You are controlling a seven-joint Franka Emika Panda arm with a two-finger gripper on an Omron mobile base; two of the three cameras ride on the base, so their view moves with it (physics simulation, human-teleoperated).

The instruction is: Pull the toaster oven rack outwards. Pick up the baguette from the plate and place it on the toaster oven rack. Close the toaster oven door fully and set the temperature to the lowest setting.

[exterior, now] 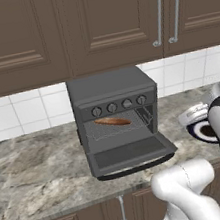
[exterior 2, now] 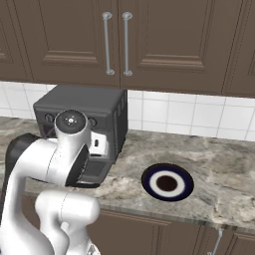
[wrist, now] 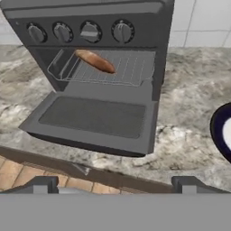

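Baguette (wrist: 95, 61) lies on the rack (wrist: 113, 68); plate (wrist: 222, 131) cut off; pincer (wrist: 115, 182) wide open, empty.

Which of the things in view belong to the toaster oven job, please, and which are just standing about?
Job:
- oven, four knobs along its front
- door, folded down open
- rack, inside the cavity
- baguette, lying on the rack
- plate, bare, on the counter to the oven's right

Standing about:
- wall cabinets
- tiles
- counter
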